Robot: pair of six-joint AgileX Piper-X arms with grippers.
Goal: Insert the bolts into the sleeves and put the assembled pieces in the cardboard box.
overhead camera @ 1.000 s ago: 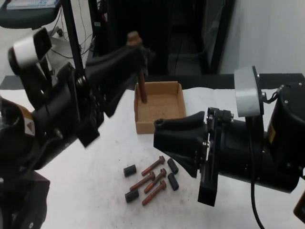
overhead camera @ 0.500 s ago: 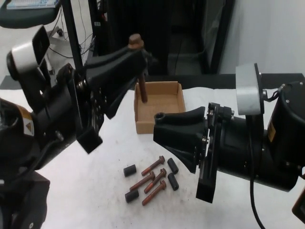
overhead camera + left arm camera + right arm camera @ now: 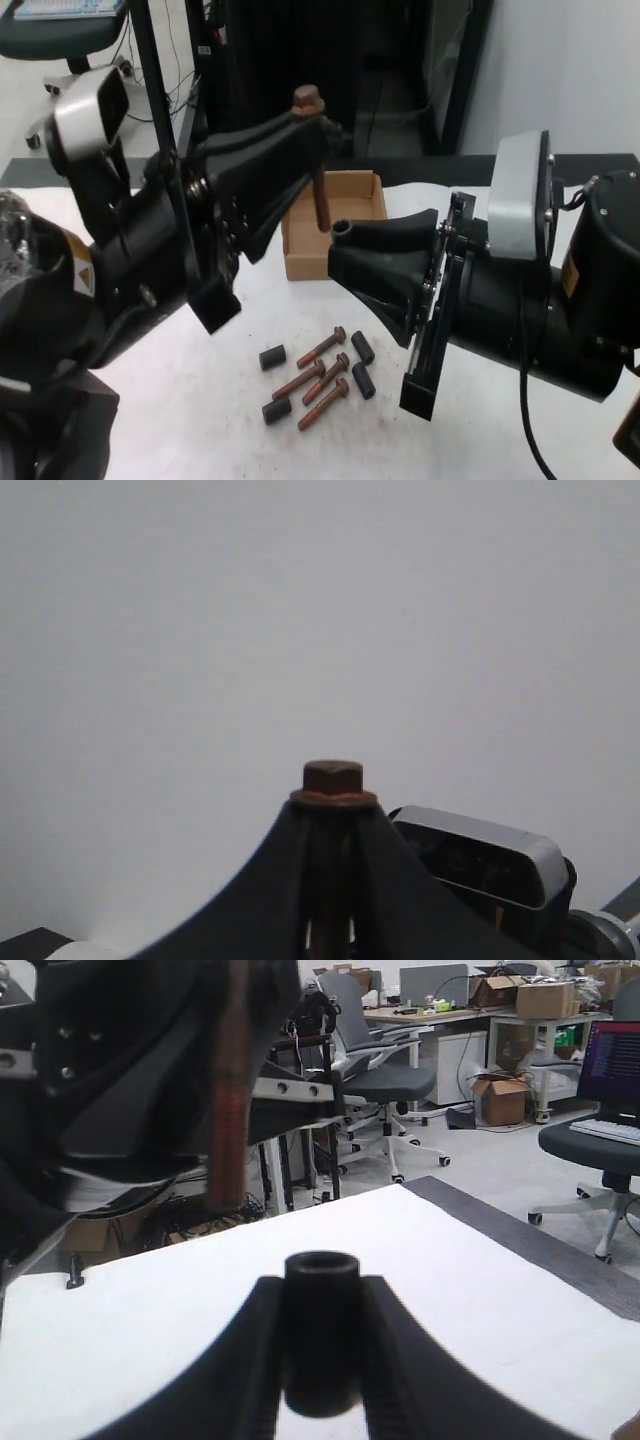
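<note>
High view: the white bench [image 3: 200,420] spreads below both my claws, and the cardboard box [image 3: 300,262] sits on it beyond and beneath my left claw [image 3: 315,125]. That claw is clamped on a bolt [image 3: 321,200], with the head above my fingers and the shank hanging down. My right claw [image 3: 345,238] grips a black sleeve [image 3: 343,229] upright with its bore facing up, just beside the bolt's lower end. Four loose bolts [image 3: 322,347] and four loose sleeves [image 3: 363,381] lie on the bench below my right claw. As I judge it, the risk is misalignment. The shank looks beside the bore, not centred over it. If I lower now, the tip could strike the sleeve's rim, skew the bolt in my grip, or push the sleeve out of my right claw onto the bench.
</note>
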